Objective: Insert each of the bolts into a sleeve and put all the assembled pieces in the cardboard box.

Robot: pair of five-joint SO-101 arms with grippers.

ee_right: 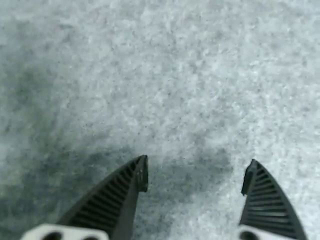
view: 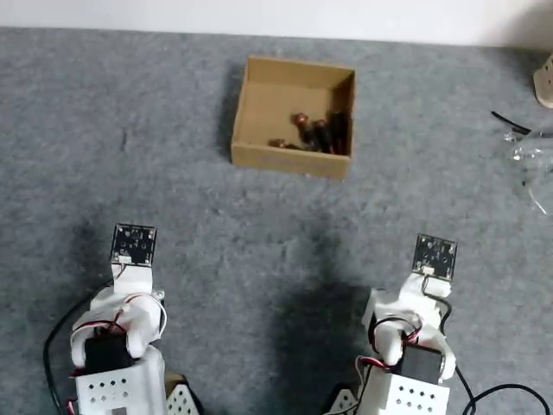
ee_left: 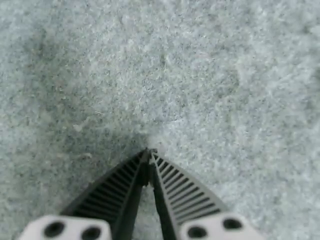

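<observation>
One arm (view: 121,341) and a second arm (view: 410,346) sit folded back side by side, wrists tipped downward. The left pincer (ee_left: 149,155) has its ribbed fingers pressed together at the tips. The right pincer (ee_right: 196,172) has its fingers spread wide apart.

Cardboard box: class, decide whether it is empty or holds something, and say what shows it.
Not empty. The cardboard box stands open-topped, and several dark pieces lie clustered on its floor.
</observation>
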